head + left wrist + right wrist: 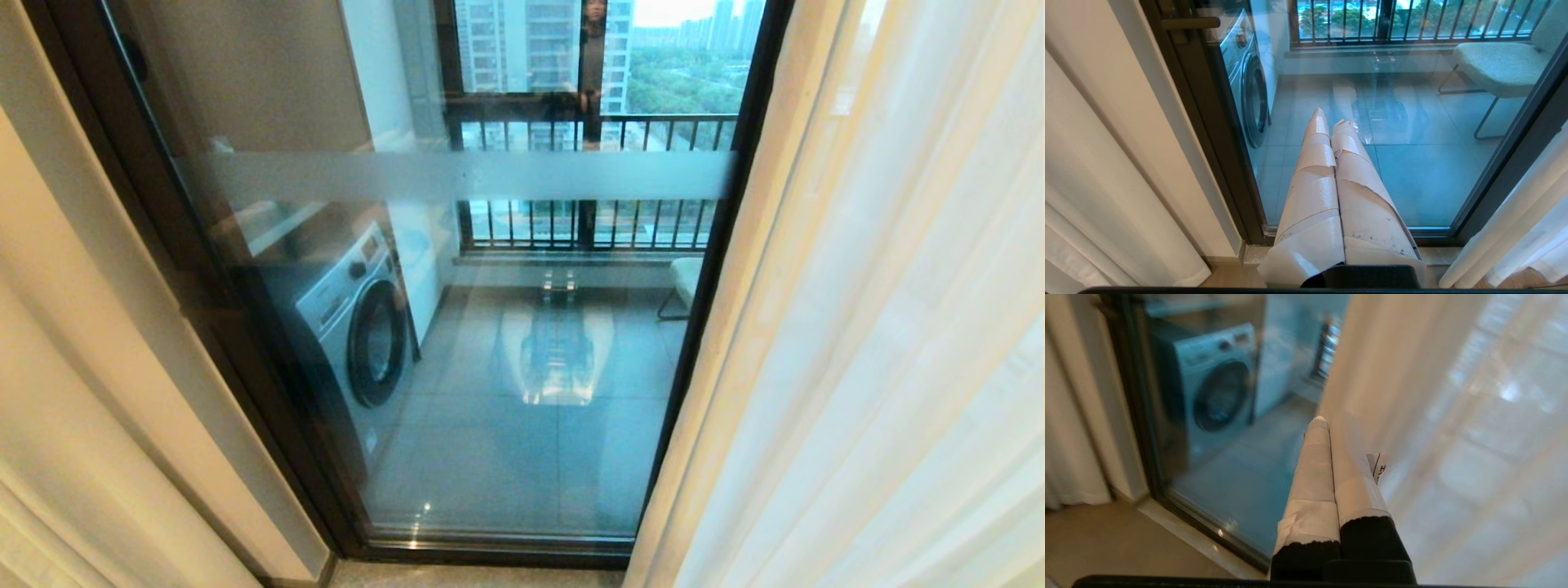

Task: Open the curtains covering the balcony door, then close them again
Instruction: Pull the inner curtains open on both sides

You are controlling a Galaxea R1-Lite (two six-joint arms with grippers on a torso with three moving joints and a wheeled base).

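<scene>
The left gripper (1330, 118) is pointing at the lower glass of the balcony door (490, 392), its tape-wrapped fingers (1314, 163) pressed together and holding nothing. The right gripper (1331, 418) is likewise clenched and empty; its taped fingers (1347, 457) are lying just beside the edge of the right-hand drape, and whether they are touching the fabric cannot be told. Neither gripper is appearing in the head view.

The curtains (857, 351) are standing parted. On the right, a cream opaque panel with a thin sheer layer (939, 286) behind it is hanging to the floor and covering the right side of the doorway. On the left, a second cream panel (73, 392) is hanging gathered against the wall. Between them the glass is showing uncovered, bordered by a dark frame (702, 310) and crossed by a frosted band (457, 175). A dark door handle (1190, 23) is projecting from the left frame.

A pale threshold strip (1251, 253) is running along the foot of the door, with wood-toned flooring (1106, 543) on the room side.

Beyond the glass, a front-loading washing machine (359, 327) is standing at the left on grey floor tiles (506, 457), and a light cushioned chair (1498, 65) on thin metal legs is standing at the right. Black railing bars (588, 224) are closing the far side, with high-rise buildings (522, 41) and trees (686, 82) behind them.
</scene>
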